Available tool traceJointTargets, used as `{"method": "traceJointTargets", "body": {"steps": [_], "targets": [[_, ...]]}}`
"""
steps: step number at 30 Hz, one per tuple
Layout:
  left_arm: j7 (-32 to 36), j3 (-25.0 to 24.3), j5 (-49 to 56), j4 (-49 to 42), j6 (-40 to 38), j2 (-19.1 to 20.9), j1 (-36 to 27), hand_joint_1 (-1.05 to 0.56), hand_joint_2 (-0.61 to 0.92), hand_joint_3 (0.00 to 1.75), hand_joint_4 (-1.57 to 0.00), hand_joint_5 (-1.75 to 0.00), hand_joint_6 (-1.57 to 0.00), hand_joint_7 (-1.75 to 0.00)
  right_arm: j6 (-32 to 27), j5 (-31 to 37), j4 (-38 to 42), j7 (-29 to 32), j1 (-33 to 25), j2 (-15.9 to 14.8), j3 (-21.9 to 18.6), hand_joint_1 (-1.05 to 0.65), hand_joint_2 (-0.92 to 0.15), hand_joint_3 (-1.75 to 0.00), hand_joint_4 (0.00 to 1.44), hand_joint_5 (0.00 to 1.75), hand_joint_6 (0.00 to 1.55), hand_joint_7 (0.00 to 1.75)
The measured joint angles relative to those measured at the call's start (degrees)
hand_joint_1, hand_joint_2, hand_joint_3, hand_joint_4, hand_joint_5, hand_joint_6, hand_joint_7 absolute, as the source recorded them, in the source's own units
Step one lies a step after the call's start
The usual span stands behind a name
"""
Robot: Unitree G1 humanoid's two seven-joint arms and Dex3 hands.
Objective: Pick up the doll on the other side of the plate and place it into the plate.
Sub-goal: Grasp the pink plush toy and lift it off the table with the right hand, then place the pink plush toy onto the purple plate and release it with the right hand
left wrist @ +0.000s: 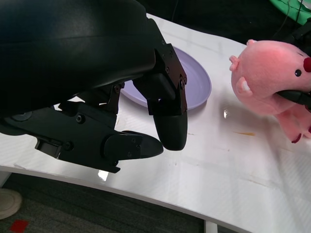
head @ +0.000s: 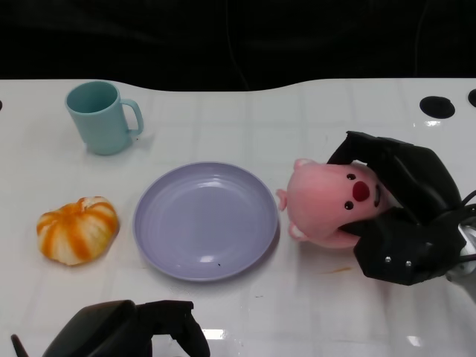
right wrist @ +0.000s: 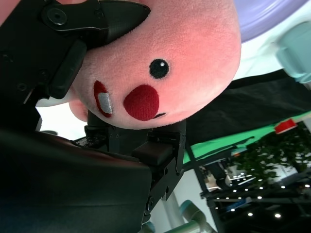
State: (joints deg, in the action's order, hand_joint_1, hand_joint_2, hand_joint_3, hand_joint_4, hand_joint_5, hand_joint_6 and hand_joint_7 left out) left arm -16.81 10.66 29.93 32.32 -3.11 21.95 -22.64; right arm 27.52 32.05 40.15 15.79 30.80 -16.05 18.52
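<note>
Two hands show in the head view: the right hand (head: pixel 398 216) grips the pink doll (head: pixel 331 202) at the desk's (head: pixel 297 312) right, fingers wrapped over its top and under its side, while the left hand (head: pixel 130 331) sits at the near edge, fingers closed and holding nothing. The doll lies just right of the plate (head: pixel 204 219), nearly touching its rim, face turned up toward the camera, its long axis running roughly left to right. A teal mug (head: pixel 100 117) stands behind the plate at left, and an orange-striped bread bun lies left of the plate. No writing is readable anywhere. From the left wrist, the left hand's fingers (left wrist: pixel 167 116) hang above the desk near the plate (left wrist: pixel 197 90); the doll (left wrist: pixel 272 77) lies beyond. From the right wrist, black fingers (right wrist: pixel 97 19) press into the doll's (right wrist: pixel 184 63) head.
</note>
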Motion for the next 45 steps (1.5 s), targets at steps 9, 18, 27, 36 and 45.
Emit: {"method": "traceJointTargets", "body": {"steps": [9,18,27,36,45], "targets": [[0.02,0.36,0.67,-0.2,0.22,-0.11,-0.02,-0.28,0.92,0.38,-0.65,-1.59,-0.71,-0.97,0.64,-0.51,-1.88,-0.33,4.5,5.2,-0.03,-0.17,-0.32,-1.43,0.97,1.75,0.71,1.75],[0.14,1.24,2.28,-0.54,0.47,-0.55,-0.01,-0.28,0.92,0.37,-0.68,-1.51,-0.72,-0.97,-0.89,0.07,-1.49,-1.92,11.51,11.89,1.06,-0.21,-0.24,-1.53,0.99,1.75,0.73,1.75],[1.36,3.21,4.96,-1.04,0.8,-1.83,0.12,-0.25,0.92,0.35,-0.68,-1.53,-0.73,-0.93,-3.13,3.15,3.75,-2.7,16.29,16.97,5.74,-0.22,-0.26,-1.42,1.0,1.75,0.73,1.75],[1.36,3.38,6.17,-0.46,0.53,-2.57,-0.45,-0.25,0.92,0.34,-0.69,-1.48,-0.74,-0.92,-6.78,5.68,7.71,-2.55,19.19,20.64,9.15,-0.25,-0.32,-1.28,1.0,1.75,0.69,1.75],[1.37,3.42,6.31,-0.44,0.7,-2.6,-0.63,-0.25,0.92,0.35,-0.7,-1.48,-0.75,-0.92,-5.82,4.73,8.85,-5.42,19.34,21.02,9.57,-0.41,-0.73,-0.47,0.41,0.98,0.56,0.21]]}}
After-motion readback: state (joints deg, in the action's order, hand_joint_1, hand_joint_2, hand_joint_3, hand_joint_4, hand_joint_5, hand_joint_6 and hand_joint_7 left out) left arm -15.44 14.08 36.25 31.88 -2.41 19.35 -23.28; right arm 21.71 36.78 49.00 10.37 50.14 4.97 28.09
